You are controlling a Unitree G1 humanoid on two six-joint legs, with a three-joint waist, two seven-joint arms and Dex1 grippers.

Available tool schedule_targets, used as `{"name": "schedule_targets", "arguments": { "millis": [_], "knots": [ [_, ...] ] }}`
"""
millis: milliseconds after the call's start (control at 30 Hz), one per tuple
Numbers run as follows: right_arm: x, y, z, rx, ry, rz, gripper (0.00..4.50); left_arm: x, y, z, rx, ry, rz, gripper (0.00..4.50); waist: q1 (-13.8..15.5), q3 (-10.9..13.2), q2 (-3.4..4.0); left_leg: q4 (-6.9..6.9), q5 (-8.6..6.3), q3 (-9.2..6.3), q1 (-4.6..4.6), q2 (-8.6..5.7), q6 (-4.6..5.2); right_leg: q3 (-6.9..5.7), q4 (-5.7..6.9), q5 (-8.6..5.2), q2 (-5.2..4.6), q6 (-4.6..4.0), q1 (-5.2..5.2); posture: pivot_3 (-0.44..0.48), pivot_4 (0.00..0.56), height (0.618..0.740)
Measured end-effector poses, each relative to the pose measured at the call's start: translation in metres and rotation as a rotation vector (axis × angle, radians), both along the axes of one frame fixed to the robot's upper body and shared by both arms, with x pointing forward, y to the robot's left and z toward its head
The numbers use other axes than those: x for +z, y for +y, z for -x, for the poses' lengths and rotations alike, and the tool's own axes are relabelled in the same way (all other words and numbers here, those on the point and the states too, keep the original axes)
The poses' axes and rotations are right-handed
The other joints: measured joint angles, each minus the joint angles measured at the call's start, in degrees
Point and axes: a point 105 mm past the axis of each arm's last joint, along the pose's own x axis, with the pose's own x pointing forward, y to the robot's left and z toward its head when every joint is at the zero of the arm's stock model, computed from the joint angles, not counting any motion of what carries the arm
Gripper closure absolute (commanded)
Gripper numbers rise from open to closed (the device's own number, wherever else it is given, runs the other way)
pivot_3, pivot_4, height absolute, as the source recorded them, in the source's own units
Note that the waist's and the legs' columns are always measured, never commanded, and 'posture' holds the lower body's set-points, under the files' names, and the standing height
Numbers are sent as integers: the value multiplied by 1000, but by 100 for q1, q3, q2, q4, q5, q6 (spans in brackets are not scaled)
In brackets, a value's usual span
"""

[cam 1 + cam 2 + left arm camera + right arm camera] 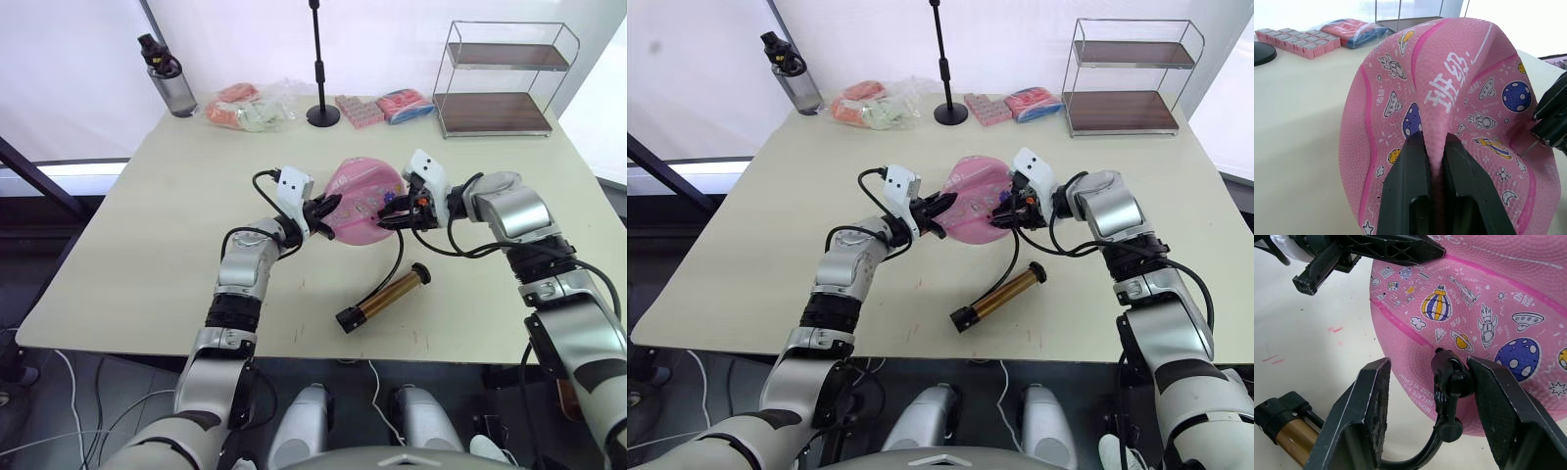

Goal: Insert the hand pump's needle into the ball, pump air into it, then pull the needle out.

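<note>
Bright, even daylight comes from the overexposed white backdrop behind the table (147, 215), leaving only faint, soft shadows. The ball (1449, 98) is sharp in both wrist views, while the 2 nearest fingers (1410, 196) blur slightly.

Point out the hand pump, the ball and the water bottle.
hand pump (390, 295): left eye view, on the gold-bronze barrel lying on the table.
ball (1449, 63): left wrist view, on the pink skin above the pinched fold.
water bottle (172, 86): left eye view, on its grey body at the table's far left corner.
</note>
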Motion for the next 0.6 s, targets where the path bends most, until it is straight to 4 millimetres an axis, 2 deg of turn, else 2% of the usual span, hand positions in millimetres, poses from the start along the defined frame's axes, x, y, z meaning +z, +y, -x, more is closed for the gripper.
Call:
{"name": "schedule_targets", "arguments": {
  "millis": [367,467,533,567,600],
  "knots": [
    [-1,2,1,16,3,7,1914,0,0,0,0,-1,0,4500,0,0,0,0,0,0,0,0,0,0,0,8,0,-12,0,0,150,731],
    [-2,1,1,15,2,10,2591,0,0,0,0,-1,0,4500,0,0,0,0,0,0,0,0,0,0,0,7,0,-12,0,0,150,731],
    [-1,0,0,10,-2,14,3479,0,0,1,-5,-1,0,4500,0,0,0,0,0,0,0,0,0,0,0,8,0,-13,0,0,150,731],
    [0,-1,0,6,-9,16,4109,-1,-1,1,-9,0,0,4500,0,0,0,0,0,1,0,0,0,0,0,8,0,-13,0,0,150,731],
    [1,-2,-1,6,-11,17,4143,-1,-1,1,-11,0,0,4500,0,0,1,0,0,1,0,0,0,0,0,8,0,-13,0,0,150,731]
  ]
}}
